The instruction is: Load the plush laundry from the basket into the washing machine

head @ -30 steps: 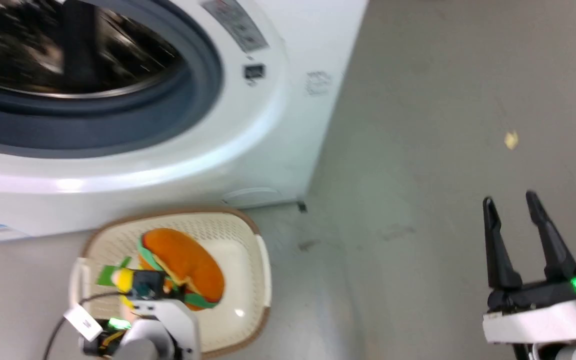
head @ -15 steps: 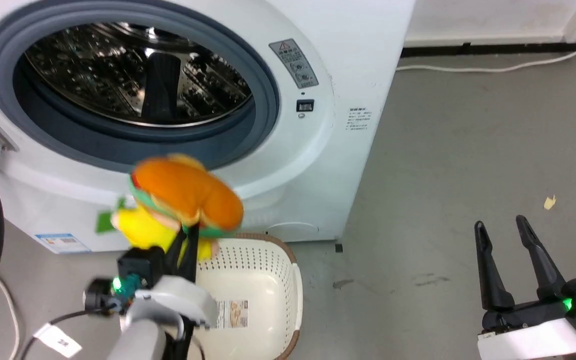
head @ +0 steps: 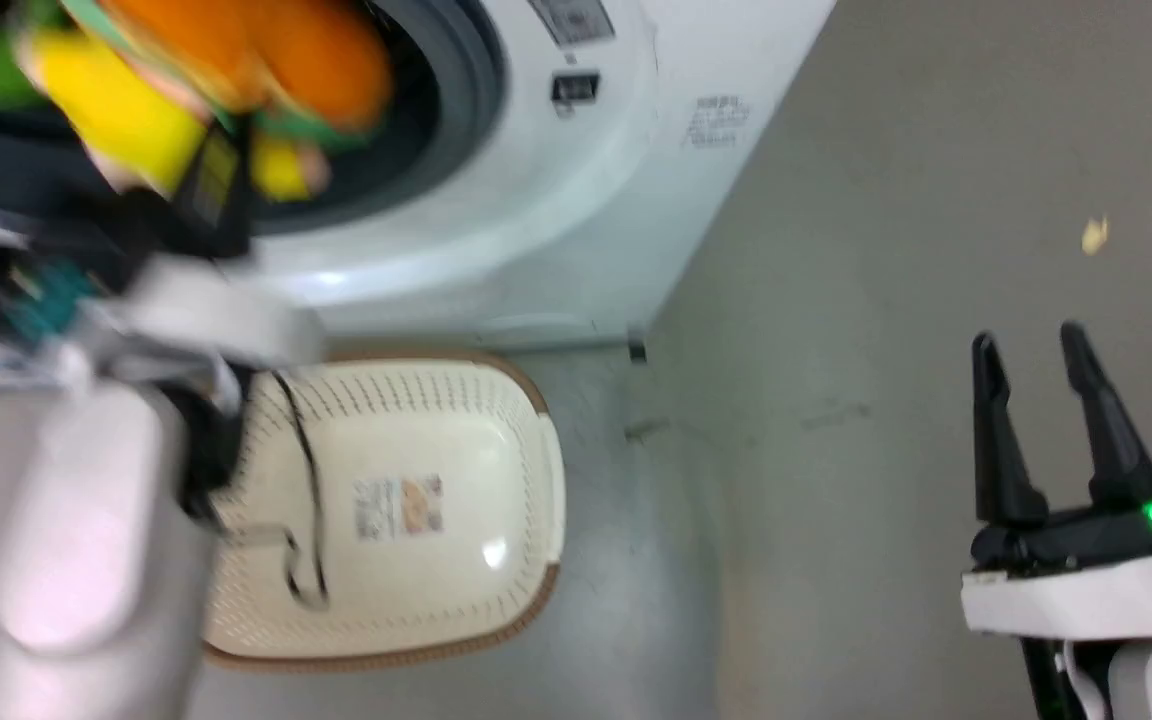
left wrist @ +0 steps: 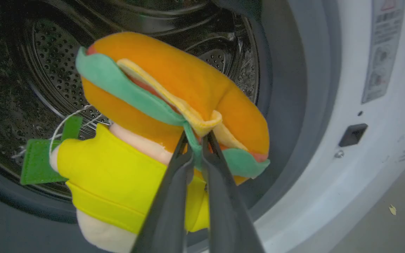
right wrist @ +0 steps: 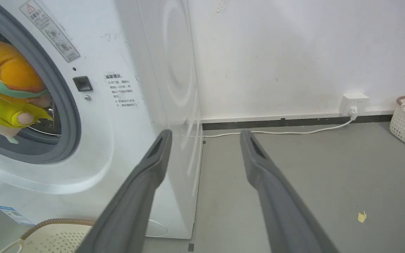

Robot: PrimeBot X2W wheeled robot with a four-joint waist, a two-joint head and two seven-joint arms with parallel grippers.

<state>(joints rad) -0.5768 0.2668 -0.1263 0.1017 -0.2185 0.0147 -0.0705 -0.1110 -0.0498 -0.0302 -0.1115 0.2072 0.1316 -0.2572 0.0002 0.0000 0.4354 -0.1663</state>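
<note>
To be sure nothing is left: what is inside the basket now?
In the basket the bare bottom with its paper label shows, crossed by a dark cable. The left forearm covers its left side, so that part cannot be checked. The left tool holds the plush laundry.

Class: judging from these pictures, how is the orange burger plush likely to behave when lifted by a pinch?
Probably soft: the burger plush dents and its green frill bunches where the left gripper pinches it. Likely light for its size, since a thin fabric pinch carries it, seemingly with the yellow doll too. Its matte fabric seems unlikely to slip.
</note>
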